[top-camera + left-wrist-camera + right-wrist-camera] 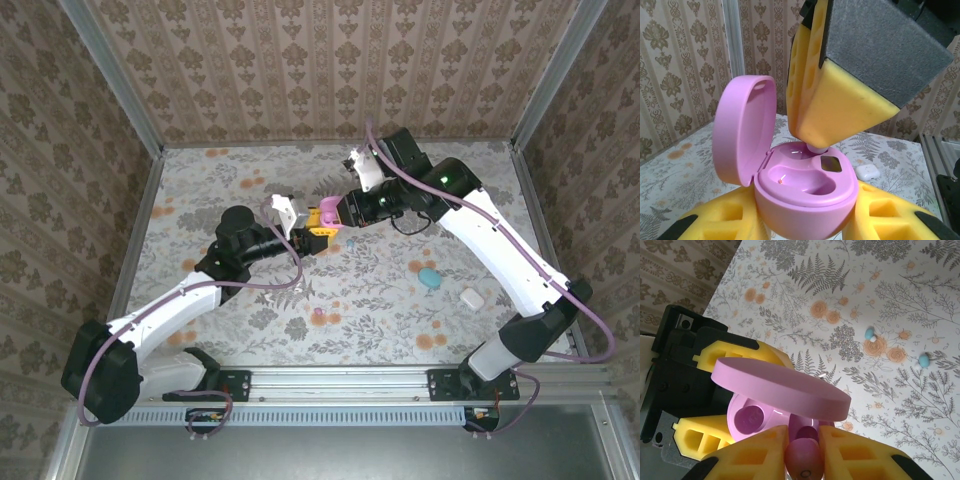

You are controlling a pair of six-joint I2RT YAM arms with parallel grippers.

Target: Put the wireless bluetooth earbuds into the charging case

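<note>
Pink bud (802,460) sits over the open case (805,192)
Right claw (802,438) pinches the bud, left claw (805,225) hugs the case; next, lower it straight in.

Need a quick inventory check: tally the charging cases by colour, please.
Pink case: 1
Teal case: 1
White case: 1
Total: 3
</note>
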